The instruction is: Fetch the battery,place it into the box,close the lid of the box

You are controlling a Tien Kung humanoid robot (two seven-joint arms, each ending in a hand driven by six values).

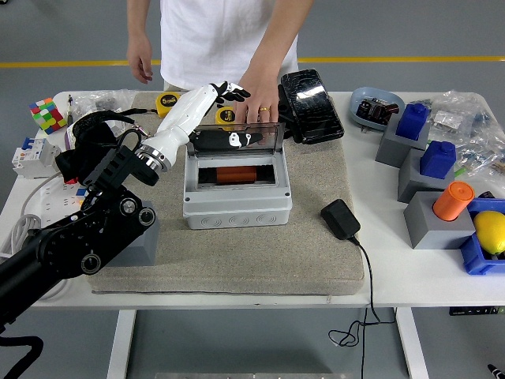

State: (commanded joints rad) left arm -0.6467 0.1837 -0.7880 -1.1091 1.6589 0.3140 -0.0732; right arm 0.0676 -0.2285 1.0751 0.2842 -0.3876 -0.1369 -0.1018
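Observation:
The grey box (237, 207) sits on the beige mat, and the orange battery (234, 174) lies inside it. Its clear lid (264, 140) stands upright at the box's far edge. My left hand (231, 115) reaches over the lid's left part with fingers (227, 88) spread behind it and the thumb (237, 140) in front; it grips nothing. A person's hand (261, 101) rests on the lid's top edge from the far side. My right hand is out of view.
A black pouch (311, 95) lies right of the lid, with yellow tape measures (170, 103) to the pouch's left. A black charger (340, 219) with its cable lies right of the box. Grey and blue blocks (430, 178) stand at the right, and cubes and a black cloth (91, 150) at the left.

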